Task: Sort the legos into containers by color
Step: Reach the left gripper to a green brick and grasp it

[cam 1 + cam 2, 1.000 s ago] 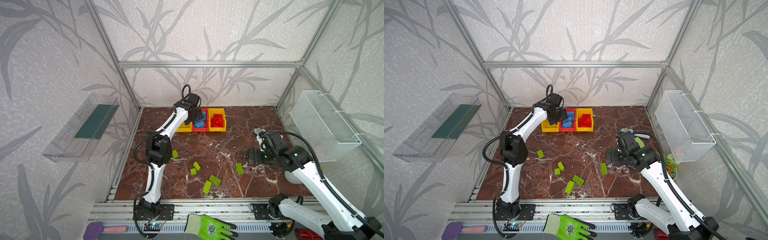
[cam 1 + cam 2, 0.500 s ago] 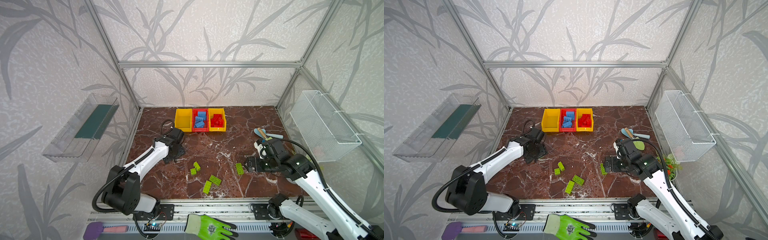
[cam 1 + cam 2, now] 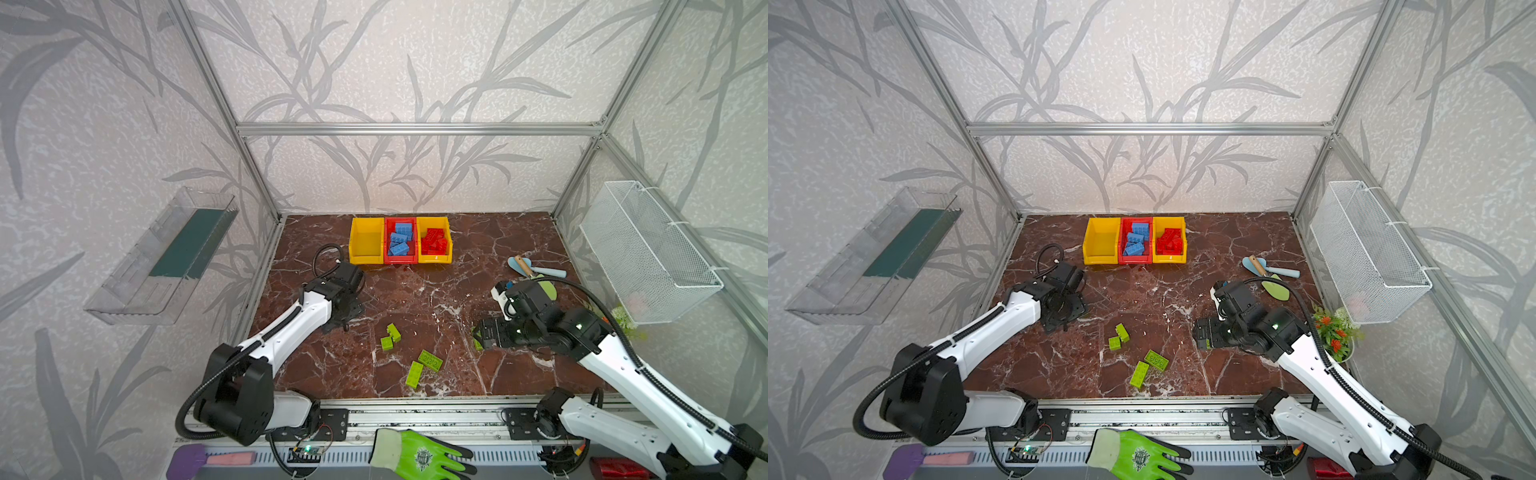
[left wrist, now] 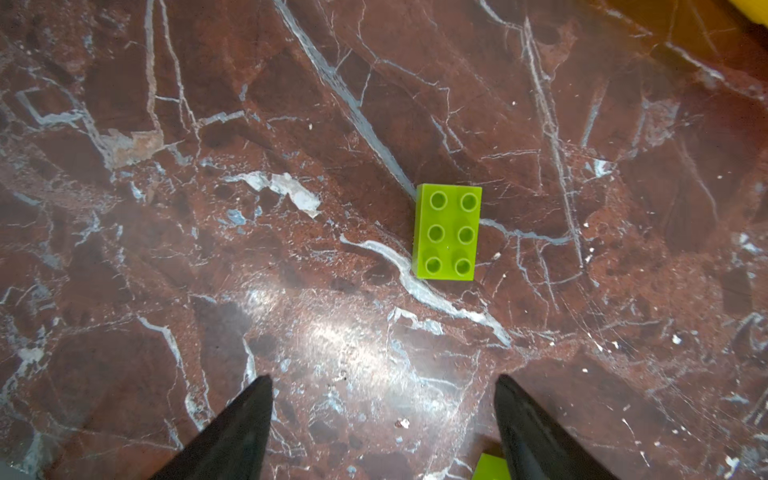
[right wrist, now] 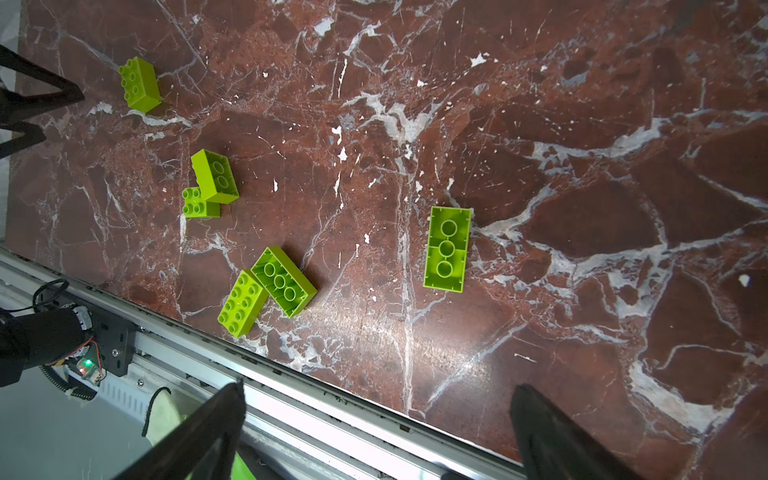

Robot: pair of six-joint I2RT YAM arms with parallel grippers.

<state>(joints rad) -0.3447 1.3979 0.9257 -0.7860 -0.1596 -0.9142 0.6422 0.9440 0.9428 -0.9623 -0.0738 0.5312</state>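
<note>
Three joined containers stand at the back: an empty yellow one (image 3: 365,245), a red one (image 3: 400,243) holding blue legos, and a yellow one (image 3: 434,245) holding red legos. Several lime green legos (image 3: 430,359) lie loose on the marble floor. My left gripper (image 3: 347,322) hangs open, pointing down over the left middle; a six-stud green lego (image 4: 448,232) lies just ahead of its fingertips (image 4: 262,386). My right gripper (image 3: 482,334) is open and low, and an upside-down green lego (image 5: 446,249) lies ahead of it, half hidden under it in both top views.
Garden trowels (image 3: 532,268) lie at the back right, with a small plant (image 3: 1335,332) by the right wall. A wire basket (image 3: 644,249) hangs on the right wall and a clear tray (image 3: 166,257) on the left. A green glove (image 3: 415,457) lies beyond the front rail.
My left arm has drawn back from the bins and come down over the floor's left middle. My right gripper has shifted slightly forward and lower, over the green lego.
</note>
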